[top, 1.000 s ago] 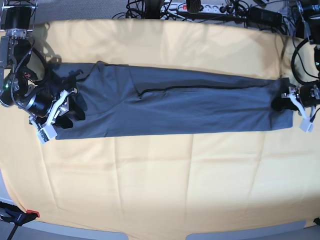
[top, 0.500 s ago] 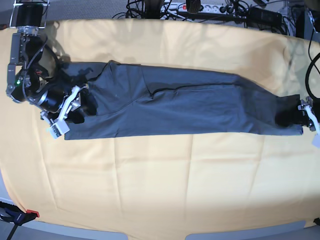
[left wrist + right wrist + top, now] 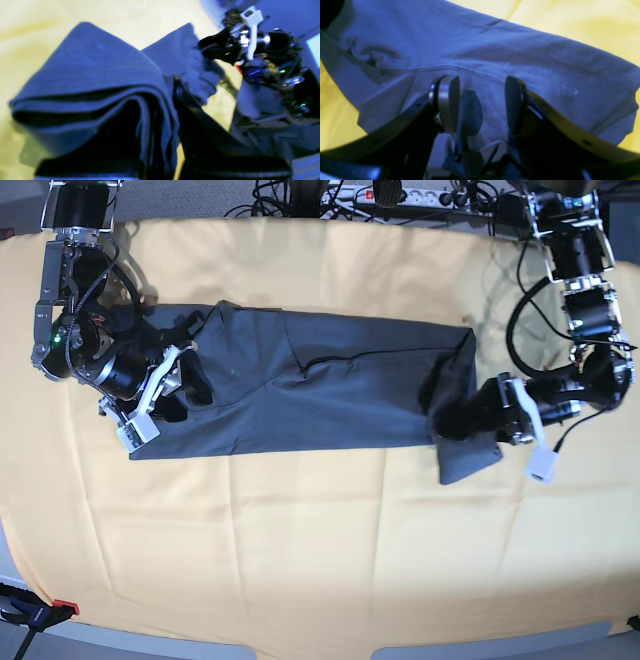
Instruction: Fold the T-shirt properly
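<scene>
The dark blue-grey T-shirt (image 3: 330, 395) lies as a long folded strip across the yellow-orange cloth. My left gripper (image 3: 480, 420) is shut on its hem end, which is lifted and doubled back leftward over the strip. In the left wrist view (image 3: 170, 100) stacked layers of shirt (image 3: 95, 65) sit in the jaws. My right gripper (image 3: 175, 385) is at the collar end. In the right wrist view (image 3: 480, 105) its fingers (image 3: 447, 105) stand apart over the shirt (image 3: 520, 50), with a small fold of cloth between them. The collar is hidden.
The yellow-orange cloth (image 3: 320, 560) covers the whole table. Cables and a power strip (image 3: 400, 195) lie along the back edge. A red-tipped clamp (image 3: 40, 612) sits at the front left corner. The right arm also shows, blurred, in the left wrist view (image 3: 250, 50).
My left gripper has carried the hem end from the table's right edge leftward, folding it over. The right gripper and collar end shifted slightly right.
</scene>
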